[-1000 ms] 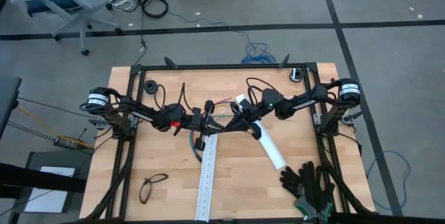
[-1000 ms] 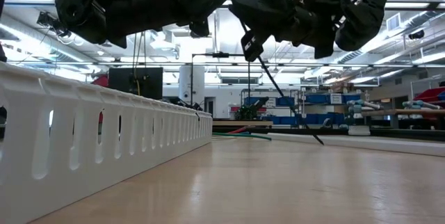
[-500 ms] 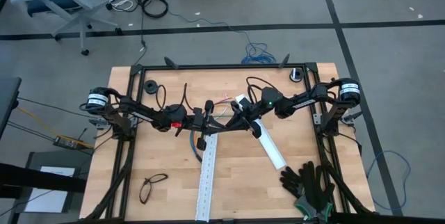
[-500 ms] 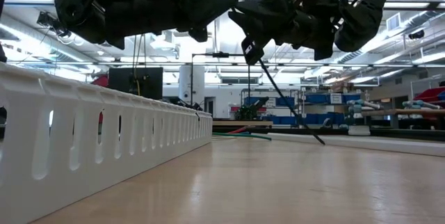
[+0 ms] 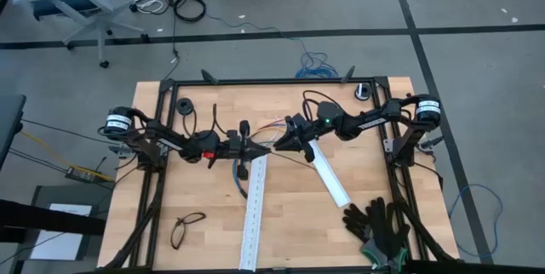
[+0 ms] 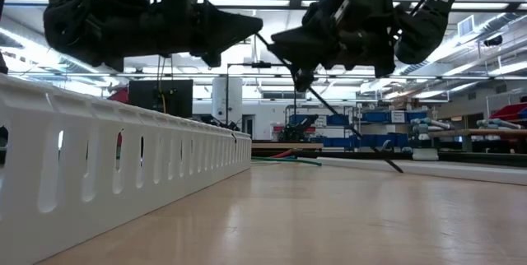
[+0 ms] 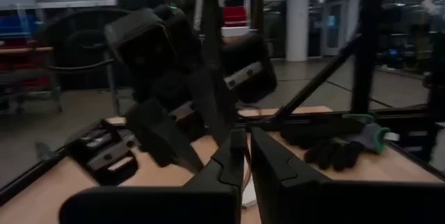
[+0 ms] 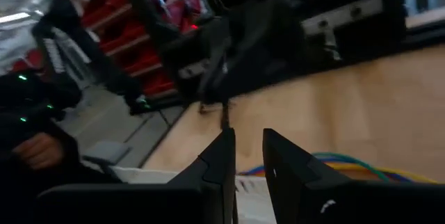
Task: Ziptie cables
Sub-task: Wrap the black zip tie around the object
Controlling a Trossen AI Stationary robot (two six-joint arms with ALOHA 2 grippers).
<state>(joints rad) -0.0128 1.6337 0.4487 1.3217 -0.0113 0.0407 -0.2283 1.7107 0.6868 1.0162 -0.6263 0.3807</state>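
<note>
Just beyond and below my fingertips, the cables (image 5: 266, 129) fan across the table, untouched. My left gripper (image 5: 258, 147) has its fingers pressed together, tip to tip with my right gripper (image 5: 274, 145), whose fingers stand slightly parted.

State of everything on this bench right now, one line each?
Cables: loose on the table, untied.
Black strap: raised, slanting down from the grippers.
Left gripper: shut, raised mid-table.
Right gripper: raised, tip to tip with the left.
Rails: lying flat.
Gloves: lying at the table's corner.
Glasses: lying on the table.
</note>
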